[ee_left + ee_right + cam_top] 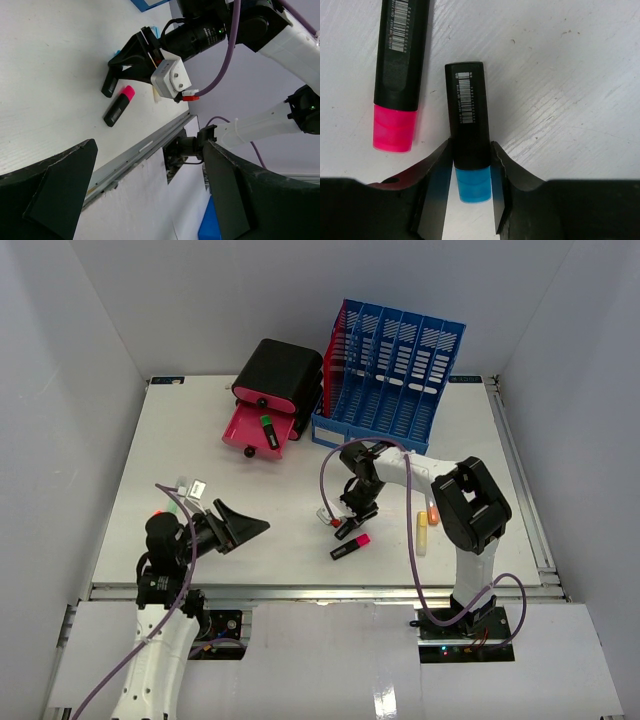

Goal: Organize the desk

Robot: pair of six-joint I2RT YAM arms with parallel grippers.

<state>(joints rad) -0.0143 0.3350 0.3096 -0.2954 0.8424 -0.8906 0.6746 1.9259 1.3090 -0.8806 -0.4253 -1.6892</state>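
Right wrist, pink highlighter (400, 70) beside blue highlighter (468, 120)

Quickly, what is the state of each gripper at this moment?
Left gripper: open, holding nothing.
Right gripper: closed on the blue highlighter.

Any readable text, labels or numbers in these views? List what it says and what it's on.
Nothing can be quoted; no text is legible in any view.
Black highlighter with blue cap: white barcode label with digits, too small to read.
Black highlighter with pink cap: white barcode label, print too blurred to read.
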